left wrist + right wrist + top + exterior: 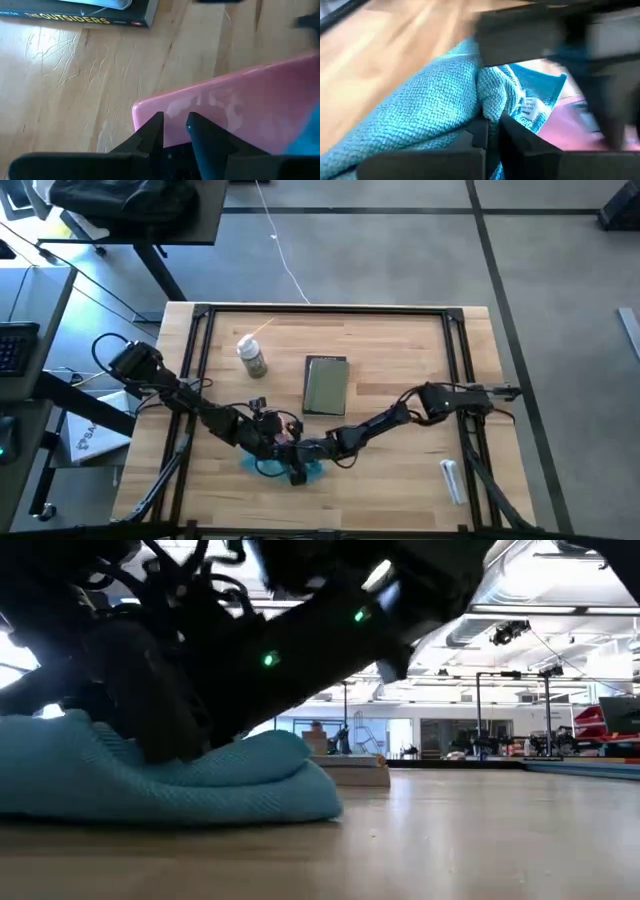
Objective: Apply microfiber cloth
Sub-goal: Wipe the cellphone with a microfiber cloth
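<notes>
The right gripper (492,131) pinches a fold of the microfiber cloth (430,110) at the table's (400,470) near edge, directly beside the pink phone (240,110), which the left gripper (175,131) clamps by its edge. Both arms meet there, so the wipe probably needs only a short drag across onto the phone. Beyond the bare wooden table lies an open workshop.

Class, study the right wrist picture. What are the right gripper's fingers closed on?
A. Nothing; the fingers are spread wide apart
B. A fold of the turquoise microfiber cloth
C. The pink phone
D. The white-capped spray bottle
B. In the right wrist view the right gripper has its fingers pinched on a bunched fold of the turquoise microfiber cloth, while the pink phone lies beyond it.
</notes>
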`<state>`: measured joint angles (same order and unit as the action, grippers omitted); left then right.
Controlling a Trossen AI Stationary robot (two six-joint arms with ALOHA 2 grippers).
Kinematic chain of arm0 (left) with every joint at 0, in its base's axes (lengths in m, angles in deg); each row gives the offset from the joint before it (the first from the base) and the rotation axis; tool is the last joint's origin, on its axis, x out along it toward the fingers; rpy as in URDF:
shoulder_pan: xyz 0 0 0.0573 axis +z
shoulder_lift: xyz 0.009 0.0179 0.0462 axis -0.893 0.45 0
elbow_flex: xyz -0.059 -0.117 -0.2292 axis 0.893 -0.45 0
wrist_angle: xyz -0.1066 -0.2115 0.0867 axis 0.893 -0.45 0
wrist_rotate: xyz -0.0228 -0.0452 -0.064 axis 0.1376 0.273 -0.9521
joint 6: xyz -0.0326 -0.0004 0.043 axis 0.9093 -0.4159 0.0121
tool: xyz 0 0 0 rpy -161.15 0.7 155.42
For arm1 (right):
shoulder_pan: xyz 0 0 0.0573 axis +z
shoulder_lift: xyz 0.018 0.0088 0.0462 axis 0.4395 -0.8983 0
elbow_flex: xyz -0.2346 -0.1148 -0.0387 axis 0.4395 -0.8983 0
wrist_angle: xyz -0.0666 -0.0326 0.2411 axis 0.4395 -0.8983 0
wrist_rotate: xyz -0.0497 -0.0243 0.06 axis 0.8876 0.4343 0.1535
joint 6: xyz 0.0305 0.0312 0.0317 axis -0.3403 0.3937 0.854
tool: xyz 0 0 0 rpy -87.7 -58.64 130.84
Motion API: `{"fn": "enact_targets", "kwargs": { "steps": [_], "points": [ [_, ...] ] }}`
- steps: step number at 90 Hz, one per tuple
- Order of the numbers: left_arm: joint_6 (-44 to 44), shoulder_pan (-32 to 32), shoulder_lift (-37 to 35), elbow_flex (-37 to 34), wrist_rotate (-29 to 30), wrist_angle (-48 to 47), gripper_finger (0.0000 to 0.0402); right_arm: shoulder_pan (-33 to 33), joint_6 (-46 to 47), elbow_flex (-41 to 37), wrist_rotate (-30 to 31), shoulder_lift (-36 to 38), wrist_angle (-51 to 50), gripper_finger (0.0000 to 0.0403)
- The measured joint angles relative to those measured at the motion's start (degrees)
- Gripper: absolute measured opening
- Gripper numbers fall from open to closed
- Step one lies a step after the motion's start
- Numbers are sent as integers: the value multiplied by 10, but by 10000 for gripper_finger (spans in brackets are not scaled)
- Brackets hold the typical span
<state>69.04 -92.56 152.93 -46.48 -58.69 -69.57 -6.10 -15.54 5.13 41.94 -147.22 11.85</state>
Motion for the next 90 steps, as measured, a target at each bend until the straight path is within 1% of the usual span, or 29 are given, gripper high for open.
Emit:
{"fn": "enact_targets", "kwargs": {
  "steps": [10,23,37,44,51,60,69,82,90],
  "points": [
    [0,0,0,0,-4,0,77,15,22,1,4,18,-71,0],
    [0,0,-1,0,-7,0,77,29,47,0,48,61,-221,0],
    [0,0,-1,0,-6,-2,78,36,40,-3,109,110,-369,0],
    [0,0,-1,0,-7,-2,78,33,37,-2,152,128,-410,0],
    [0,0,-1,0,-6,-2,78,26,36,-2,201,132,-429,0],
    [3,0,-1,0,-6,-2,78,12,37,-3,226,132,-419,0],
    [5,0,-1,0,-6,3,78,-5,35,-2,229,118,-347,0],
    [6,0,-2,0,-6,4,78,-17,21,-2,205,68,-221,0],
    [10,0,-2,0,-6,0,78,-16,30,-2,193,47,-169,0]
  ]
}}
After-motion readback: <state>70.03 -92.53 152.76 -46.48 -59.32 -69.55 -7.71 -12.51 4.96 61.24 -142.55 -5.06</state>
